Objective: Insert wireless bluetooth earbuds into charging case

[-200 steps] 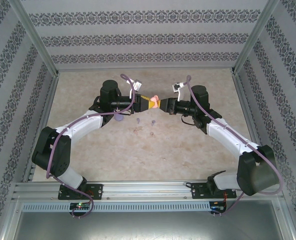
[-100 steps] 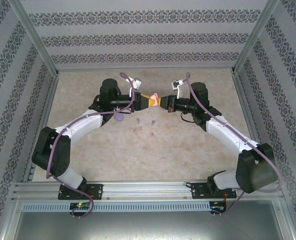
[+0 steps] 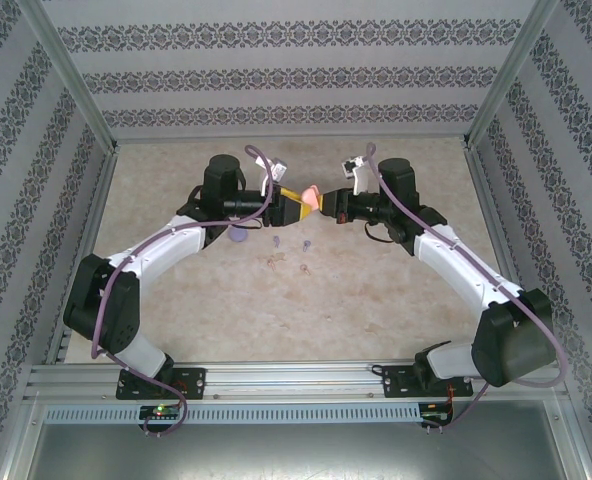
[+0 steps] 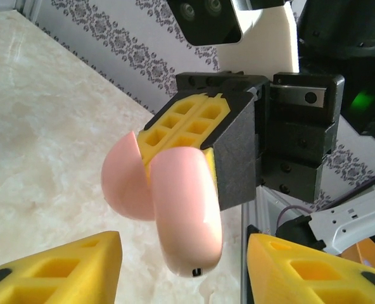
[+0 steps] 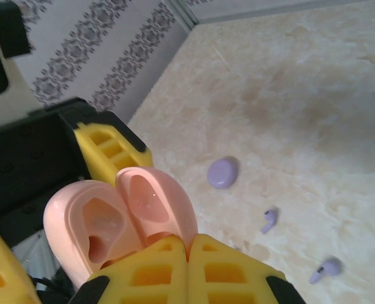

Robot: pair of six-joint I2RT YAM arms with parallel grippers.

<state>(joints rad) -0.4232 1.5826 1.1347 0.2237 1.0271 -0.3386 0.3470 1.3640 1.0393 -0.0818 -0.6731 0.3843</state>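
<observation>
Looking through the right wrist camera, I see the right gripper (image 5: 187, 250) at the bottom of the frame, its yellow ribbed fingers pressed together on the lower edge of a pale pink glossy charging case (image 5: 118, 218). The case's two halves are spread open, showing hollow moulded pockets.

In the left wrist view the same case hangs at centre frame from those closed fingers. The left gripper (image 4: 181, 269) sits along the bottom edge with its jaws spread wide. One yellow finger stands on each side of the case, and there is a visible gap on both.

From overhead, the two arms meet nose to nose in the upper middle of the frame, with the case between them above the beige marbled tabletop (image 3: 376, 290).

On that surface, right of centre in the right wrist view, a round lilac case (image 5: 223, 172) lies closed. Two tiny lilac stemmed earbuds (image 5: 269, 220) lie loose below and right of it, apart from each other.
</observation>
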